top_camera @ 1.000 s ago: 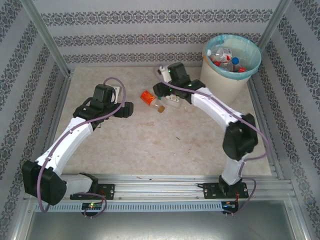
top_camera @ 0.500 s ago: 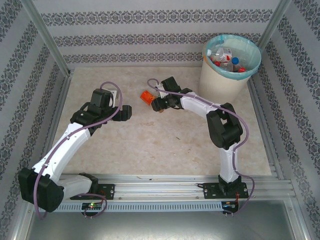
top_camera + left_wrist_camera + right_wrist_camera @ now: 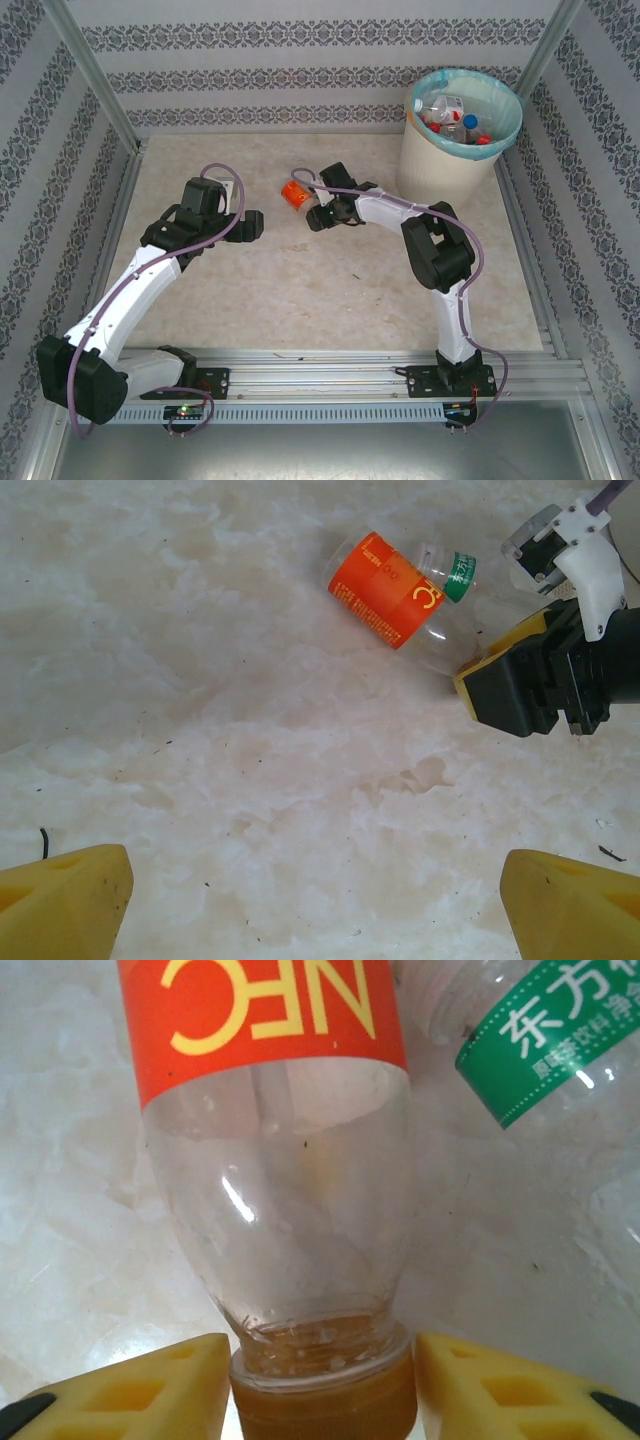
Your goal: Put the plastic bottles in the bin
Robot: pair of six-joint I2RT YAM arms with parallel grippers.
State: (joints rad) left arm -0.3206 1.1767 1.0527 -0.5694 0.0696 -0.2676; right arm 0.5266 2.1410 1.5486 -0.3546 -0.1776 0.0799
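Note:
A clear bottle with an orange label (image 3: 296,194) lies on the table, its brown cap (image 3: 325,1400) toward my right gripper (image 3: 322,212). In the right wrist view the yellow fingertips (image 3: 170,1385) are on both sides of that cap, and the right gripper (image 3: 322,1395) is closing on it. A second clear bottle with a green label (image 3: 560,1040) lies right beside it, also in the left wrist view (image 3: 455,572). My left gripper (image 3: 255,225) hovers open to the left, nothing between its fingers (image 3: 315,900). The cream bin (image 3: 440,160) with a teal liner stands back right, holding several bottles (image 3: 450,110).
Patterned walls and metal posts enclose the beige table (image 3: 300,290). In the left wrist view the right gripper's body (image 3: 540,675) sits just right of the orange-labelled bottle (image 3: 390,590). A metal rail (image 3: 320,365) runs along the near edge.
The right arm folded inward and its gripper dropped onto the cap end of the orange-labelled bottle. The left arm drew back slightly at first, then held still.

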